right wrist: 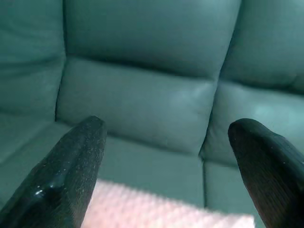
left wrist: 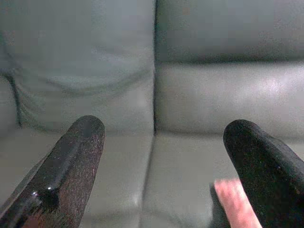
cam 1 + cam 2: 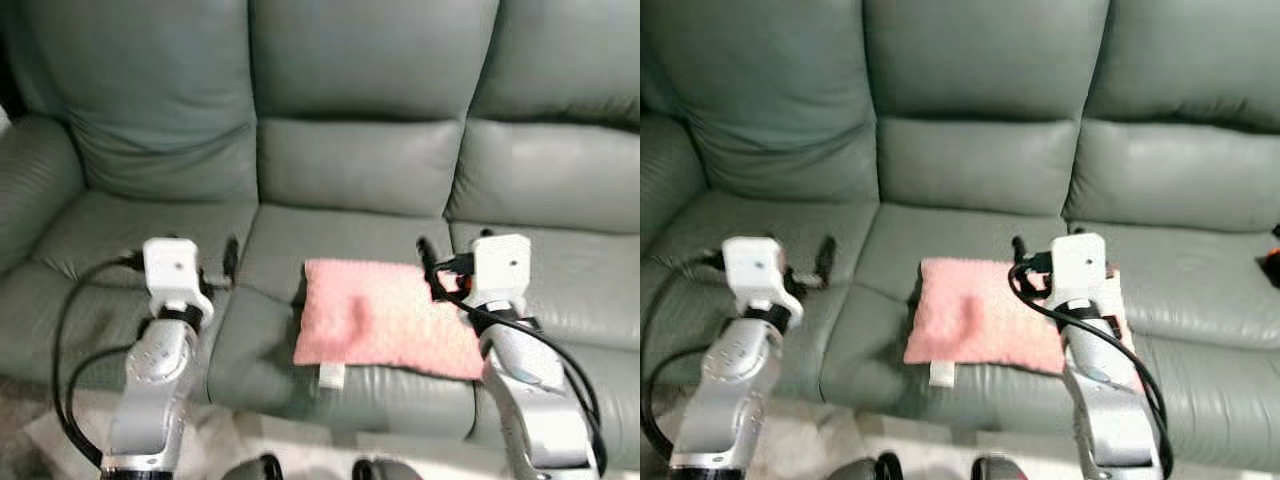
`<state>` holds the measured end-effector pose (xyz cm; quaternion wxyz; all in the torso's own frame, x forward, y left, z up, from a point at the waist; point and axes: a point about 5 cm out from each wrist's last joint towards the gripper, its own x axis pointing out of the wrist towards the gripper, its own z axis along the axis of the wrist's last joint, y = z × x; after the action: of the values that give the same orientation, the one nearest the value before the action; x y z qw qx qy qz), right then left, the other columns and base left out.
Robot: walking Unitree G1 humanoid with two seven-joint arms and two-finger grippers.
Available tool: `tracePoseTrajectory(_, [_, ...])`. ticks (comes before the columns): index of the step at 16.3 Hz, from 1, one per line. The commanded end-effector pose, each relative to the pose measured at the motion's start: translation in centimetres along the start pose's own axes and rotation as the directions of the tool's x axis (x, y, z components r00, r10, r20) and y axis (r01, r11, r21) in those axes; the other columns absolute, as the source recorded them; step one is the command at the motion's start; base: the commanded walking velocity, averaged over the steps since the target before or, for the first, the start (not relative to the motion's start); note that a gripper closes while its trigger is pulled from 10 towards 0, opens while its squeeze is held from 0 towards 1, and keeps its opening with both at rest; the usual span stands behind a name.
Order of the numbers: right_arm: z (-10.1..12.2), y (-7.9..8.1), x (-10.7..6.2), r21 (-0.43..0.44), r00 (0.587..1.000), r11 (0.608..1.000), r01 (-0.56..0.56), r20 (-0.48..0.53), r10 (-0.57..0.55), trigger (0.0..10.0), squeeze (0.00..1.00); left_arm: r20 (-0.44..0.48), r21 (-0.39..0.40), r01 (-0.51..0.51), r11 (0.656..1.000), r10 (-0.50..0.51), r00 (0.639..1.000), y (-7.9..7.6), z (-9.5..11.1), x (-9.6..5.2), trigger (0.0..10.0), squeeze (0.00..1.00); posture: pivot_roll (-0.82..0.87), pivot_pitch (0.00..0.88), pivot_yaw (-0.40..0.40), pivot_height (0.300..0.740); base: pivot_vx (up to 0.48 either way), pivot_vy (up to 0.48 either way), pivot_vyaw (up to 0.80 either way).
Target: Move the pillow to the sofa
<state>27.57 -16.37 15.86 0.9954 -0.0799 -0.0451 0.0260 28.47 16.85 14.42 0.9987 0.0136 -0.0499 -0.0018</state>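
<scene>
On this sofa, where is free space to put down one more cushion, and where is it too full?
The sofa has two bare seats: the left one, between the armrest and the pink pillow, and the right one, beyond the pillow. The middle seat is crowded: the pillow covers its front, the right hand hovers at the pillow's right edge, and the left hand is over the seam beside it.

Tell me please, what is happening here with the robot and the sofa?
The pink pillow lies on the middle seat of the grey-green sofa, near the front edge. The robot stands before it with both arms raised. The left tool is open over the left seat, beside the pillow. The right tool is open just above the pillow's right end. Neither tool holds anything, so the pillow looks already placed.
</scene>
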Motion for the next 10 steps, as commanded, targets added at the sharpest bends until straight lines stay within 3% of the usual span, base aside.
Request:
tracePoseTrajectory(1, [0.5, -0.1, -0.6, -0.001, 1.0, 1.0, 0.015, 0.024, -0.014, 10.0, 0.0, 0.037, 0.015, 0.004, 1.0, -0.004, 0.999, 0.3, 1.0, -0.1, 10.0, 0.0, -0.16, 0.055, 0.055, 0.74, 0.0, 0.0, 0.0])
tracePoseTrajectory(4, [-0.5, -0.2, -0.9, -0.004, 1.0, 1.0, 0.022, 0.0, -0.022, 10.0, 0.0, -0.024, 0.003, -0.01, 1.0, 0.01, 1.0, 0.8, -0.8, 0.0, 10.0, 0.0, -0.16, 0.042, 0.064, 0.74, 0.0, 0.0, 0.0])
tracePoseTrajectory(10, [-0.1, -0.5, -0.2, -0.013, 0.999, 0.999, 0.034, 0.019, -0.034, 10.0, 0.0, -0.006, -0.016, 0.028, 0.999, -0.028, 1.0, -0.1, -0.4, 1.2, 10.0, 0.0, -0.17, 0.025, 0.07, 0.74, 0.0, 0.0, 0.0])
